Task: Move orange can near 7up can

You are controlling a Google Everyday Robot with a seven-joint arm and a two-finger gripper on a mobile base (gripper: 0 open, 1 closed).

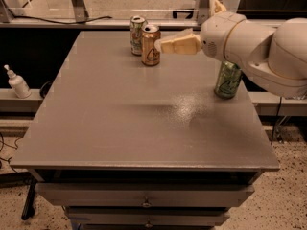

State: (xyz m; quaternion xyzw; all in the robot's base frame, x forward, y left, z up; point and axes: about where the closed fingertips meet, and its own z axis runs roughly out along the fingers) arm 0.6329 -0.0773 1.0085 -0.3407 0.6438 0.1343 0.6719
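The orange can (150, 45) stands upright on the grey table (120, 128) at the far middle. It is just in front and to the right of the 7up can (137, 34), and the two almost touch. My gripper (178, 41) is right of the orange can above can height, open and empty. One beige finger (173, 44) points left, its tip higher than the can's right side. The second finger (216, 5) shows above the white wrist.
A green can (227, 79) stands near the table's right edge, partly behind my white arm (259, 47). A white bottle (18, 83) stands on a ledge left of the table. Drawers run under the table's front edge.
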